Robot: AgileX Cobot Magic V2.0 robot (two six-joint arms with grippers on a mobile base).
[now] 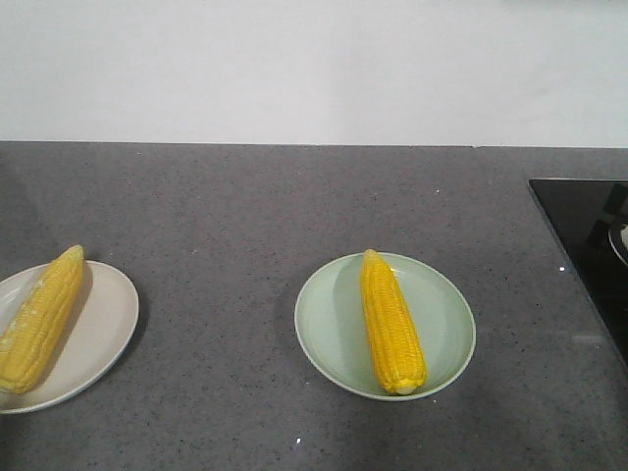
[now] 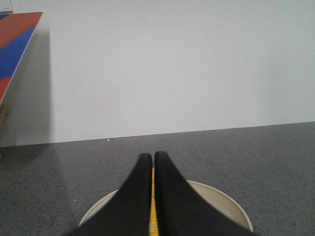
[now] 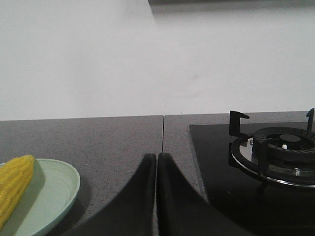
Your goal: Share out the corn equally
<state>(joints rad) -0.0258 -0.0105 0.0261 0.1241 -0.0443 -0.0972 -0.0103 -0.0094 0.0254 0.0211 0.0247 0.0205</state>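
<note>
One corn cob [image 1: 39, 319] lies on a white plate [image 1: 98, 334] at the left edge of the front view. A second corn cob [image 1: 391, 319] lies lengthwise on a pale green plate [image 1: 442, 314] near the middle. Neither gripper shows in the front view. In the left wrist view my left gripper [image 2: 153, 156] is shut over the white plate [image 2: 221, 201]; only a thin yellow sliver of corn [image 2: 153, 206] shows through the slit between the fingers. My right gripper [image 3: 156, 156] is shut and empty over the bare counter, to the right of the green plate [image 3: 54, 191] and its corn [image 3: 12, 194].
A black glass cooktop [image 1: 589, 245] fills the right side of the grey counter, with a gas burner and pan support [image 3: 280, 147] close to the right gripper. A white wall runs behind the counter. A red and blue panel [image 2: 17, 39] hangs at the far left.
</note>
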